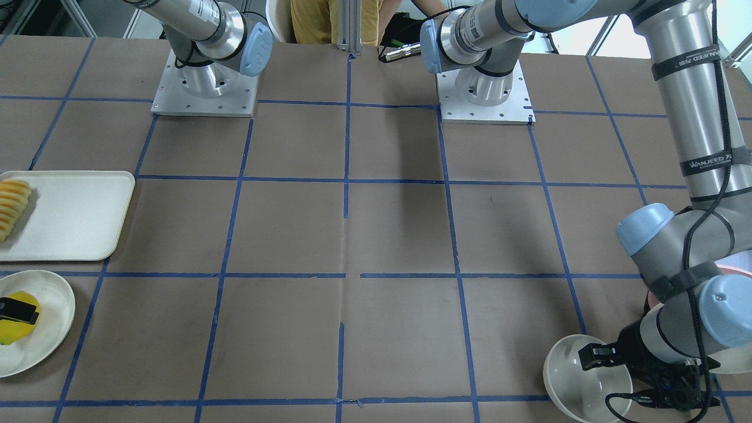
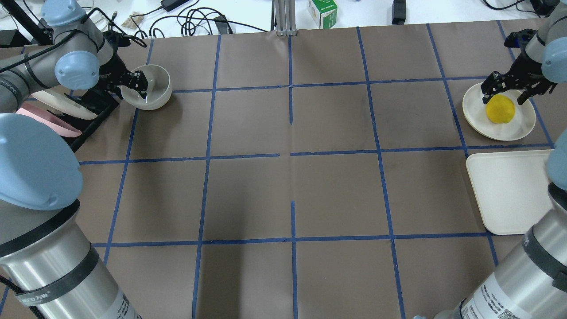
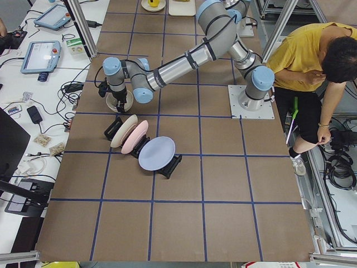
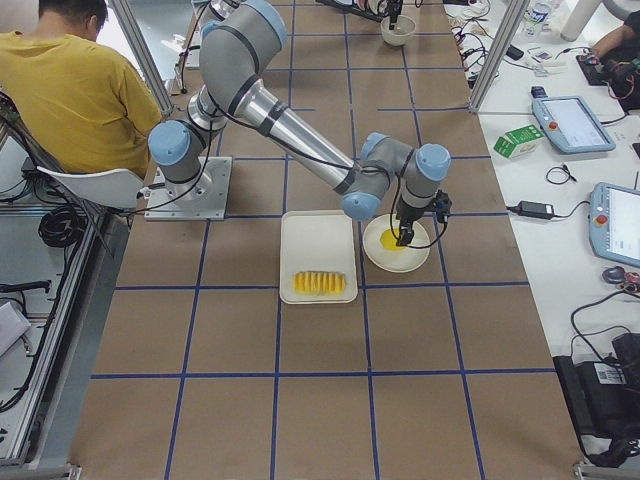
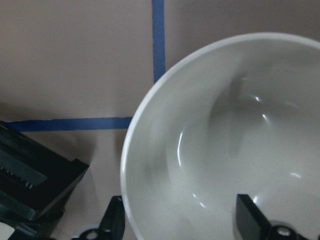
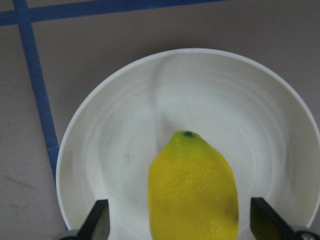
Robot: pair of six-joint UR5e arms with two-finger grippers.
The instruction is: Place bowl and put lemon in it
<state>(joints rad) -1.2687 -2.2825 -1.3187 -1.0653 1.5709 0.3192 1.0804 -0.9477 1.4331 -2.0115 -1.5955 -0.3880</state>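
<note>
Straddles bowl (image 5: pixel 225 125) rim with left claw (image 5: pixel 182 220) spread, far-left desk (image 2: pixel 292 177) corner; flanks lemon (image 6: pixel 192 190), untouched, with right claw (image 6: pixel 181 221) wide apart.

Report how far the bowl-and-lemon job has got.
Nothing is finished yet. In hand: the left claw straddles the rim of the bowl, open, beside the plate rack; the right claw is open around the lemon on its plate. Left: grip both, place the bowl, put the lemon in.

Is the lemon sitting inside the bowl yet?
No, the lemon lies on a flat plate, while the bowl holds no fruit.
</note>
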